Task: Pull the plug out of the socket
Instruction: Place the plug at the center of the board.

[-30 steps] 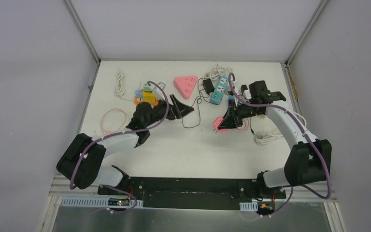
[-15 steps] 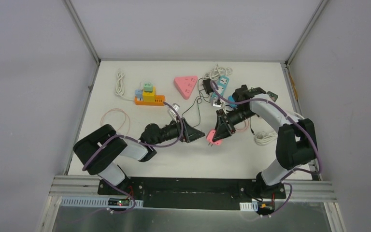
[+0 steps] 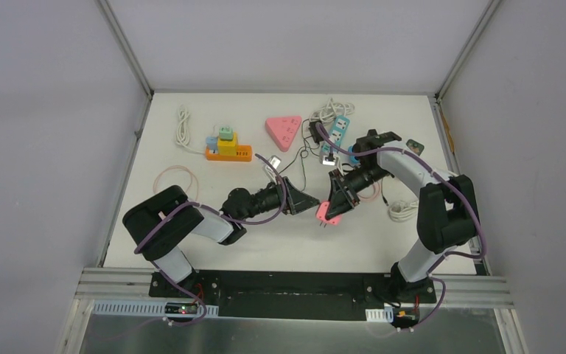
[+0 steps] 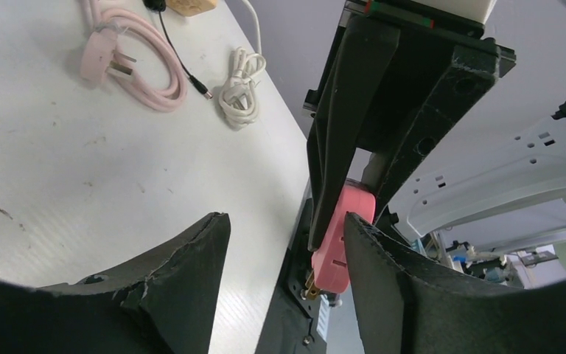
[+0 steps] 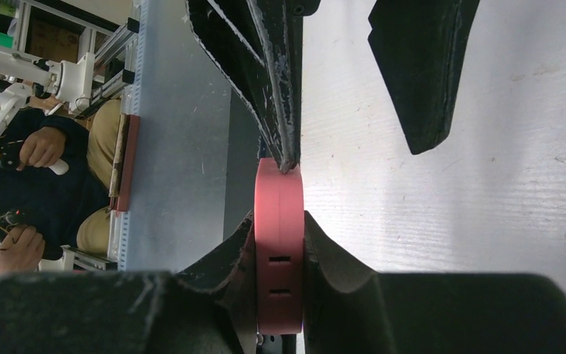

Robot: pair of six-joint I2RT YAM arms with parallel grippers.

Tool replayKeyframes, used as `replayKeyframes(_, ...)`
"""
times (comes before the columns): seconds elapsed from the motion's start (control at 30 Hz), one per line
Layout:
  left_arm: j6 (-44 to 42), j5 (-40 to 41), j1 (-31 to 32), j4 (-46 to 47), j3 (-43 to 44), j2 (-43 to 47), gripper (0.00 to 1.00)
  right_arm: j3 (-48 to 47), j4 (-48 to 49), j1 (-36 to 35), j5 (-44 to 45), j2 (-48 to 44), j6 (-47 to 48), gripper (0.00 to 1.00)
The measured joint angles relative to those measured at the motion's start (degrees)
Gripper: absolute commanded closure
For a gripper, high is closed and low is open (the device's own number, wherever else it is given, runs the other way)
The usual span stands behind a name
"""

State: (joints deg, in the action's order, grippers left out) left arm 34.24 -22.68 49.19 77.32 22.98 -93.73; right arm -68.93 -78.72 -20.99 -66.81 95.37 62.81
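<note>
The right gripper [image 3: 334, 202] pinches a flat, smooth pink plastic socket block [image 5: 278, 199] with rounded ends, slotted holes along its narrow edge and brass prongs at one end. Its matte black wedge-shaped fingers press on the block's two broad faces, over the near middle of the white, faintly scuffed table [image 3: 354, 243]. The left gripper [image 4: 286, 221] faces it with rough-edged black fingers spread wide, the block just beside one of them; in the right wrist view that finger's thin tip appears to touch the block's rounded end.
</note>
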Motion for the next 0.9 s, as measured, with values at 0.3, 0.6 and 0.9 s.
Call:
replayKeyframes(0.3, 1.99, -2.49, 1.16, 0.98, 1.64, -0.04, 0.50, -0.70, -1.95, -0.15, -0.11, 1.81, 0.68, 1.00)
replayKeyframes(0.6, 1.09, -5.60, 2.89, 0.63, -0.48, 0.46, 0.51, -2.97, -2.93, -0.22, -2.75, 2.93, 1.95, 1.00)
replayKeyframes(0.9, 0.74, -5.79, 2.89, 0.68, -0.81, 1.03, 0.63, -3.08, -4.28, -0.22, -3.13, 3.48, 3.74, 1.00)
